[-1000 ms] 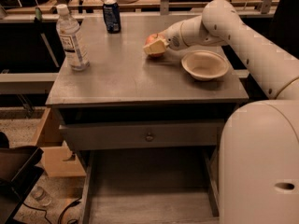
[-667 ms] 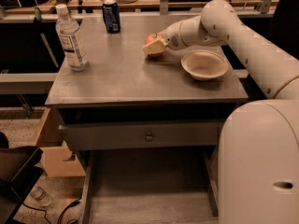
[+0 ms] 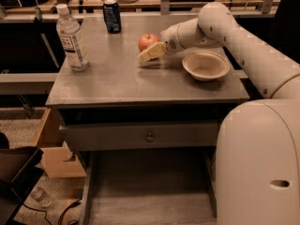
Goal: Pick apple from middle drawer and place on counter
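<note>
The red apple (image 3: 148, 41) sits on the grey counter (image 3: 117, 81), at the back middle, left of the white bowl. My gripper (image 3: 145, 48) reaches in from the right at the apple and is open. Its near yellowish finger (image 3: 151, 52) lies just in front of the apple; the far finger is hidden behind it. The middle drawer (image 3: 150, 198) is pulled out below, and its floor is bare.
A water bottle (image 3: 71, 37) stands at the counter's left and a blue can (image 3: 112, 16) at the back. A white bowl (image 3: 205, 65) sits at the right. A closed drawer front with a knob (image 3: 149, 137) is under the counter. My white body (image 3: 262, 168) fills the lower right.
The near finger has moved down toward the camera, away from the apple. The apple, partly hidden by the gripper before, now shows resting on the counter.
</note>
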Controlling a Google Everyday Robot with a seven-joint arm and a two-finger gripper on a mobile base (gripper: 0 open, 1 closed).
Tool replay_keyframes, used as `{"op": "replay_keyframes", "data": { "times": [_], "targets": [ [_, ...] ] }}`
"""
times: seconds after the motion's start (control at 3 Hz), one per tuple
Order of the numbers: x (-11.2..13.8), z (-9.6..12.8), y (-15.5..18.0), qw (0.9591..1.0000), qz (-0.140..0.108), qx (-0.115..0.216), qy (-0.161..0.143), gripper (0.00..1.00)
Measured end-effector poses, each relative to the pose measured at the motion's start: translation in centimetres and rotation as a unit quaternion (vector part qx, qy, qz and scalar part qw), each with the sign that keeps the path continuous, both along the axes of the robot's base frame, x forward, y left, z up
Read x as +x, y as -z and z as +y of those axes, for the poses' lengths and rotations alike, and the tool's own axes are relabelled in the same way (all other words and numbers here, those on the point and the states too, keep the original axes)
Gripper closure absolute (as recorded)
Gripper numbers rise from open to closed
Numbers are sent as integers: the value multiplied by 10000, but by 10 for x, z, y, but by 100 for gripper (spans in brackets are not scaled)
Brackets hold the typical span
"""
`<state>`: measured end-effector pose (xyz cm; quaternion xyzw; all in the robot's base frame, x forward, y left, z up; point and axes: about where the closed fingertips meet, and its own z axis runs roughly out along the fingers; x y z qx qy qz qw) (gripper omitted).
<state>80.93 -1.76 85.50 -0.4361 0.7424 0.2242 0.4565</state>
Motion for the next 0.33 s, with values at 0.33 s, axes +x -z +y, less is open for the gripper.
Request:
{"op": "replay_keyframes", "data": {
  "times": [0.33],
  "targets": [
    [0, 0, 0, 10000, 0, 0, 0, 0]
  ]
}}
